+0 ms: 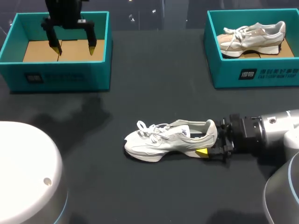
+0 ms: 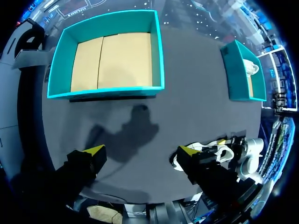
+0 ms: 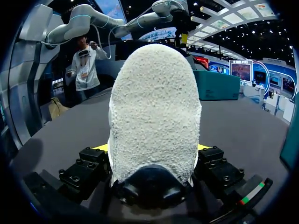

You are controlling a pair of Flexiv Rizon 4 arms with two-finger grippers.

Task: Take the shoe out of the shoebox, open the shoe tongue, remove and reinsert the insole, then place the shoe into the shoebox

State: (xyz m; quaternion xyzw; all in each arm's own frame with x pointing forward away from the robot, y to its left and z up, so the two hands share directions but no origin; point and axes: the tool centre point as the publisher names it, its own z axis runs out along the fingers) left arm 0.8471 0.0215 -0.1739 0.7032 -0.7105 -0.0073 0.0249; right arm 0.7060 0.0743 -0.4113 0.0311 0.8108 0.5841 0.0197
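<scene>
Shoe (image 3: 154, 112) heel pinched in right gripper (image 1: 206, 141): light, soft upper, stiff heel holds best. Left gripper (image 1: 74, 49) splayed, well beyond shoe.

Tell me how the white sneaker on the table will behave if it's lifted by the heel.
The white sneaker is probably light, since its fabric upper looks soft. Held only at the heel by the right gripper, the toe may droop. The loose laces will likely dangle.

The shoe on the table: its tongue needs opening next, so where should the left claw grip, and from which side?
Pinch the tongue from above: the shoe stands upright on its sole, collar open upward, while the right claw holds the heel.
</scene>
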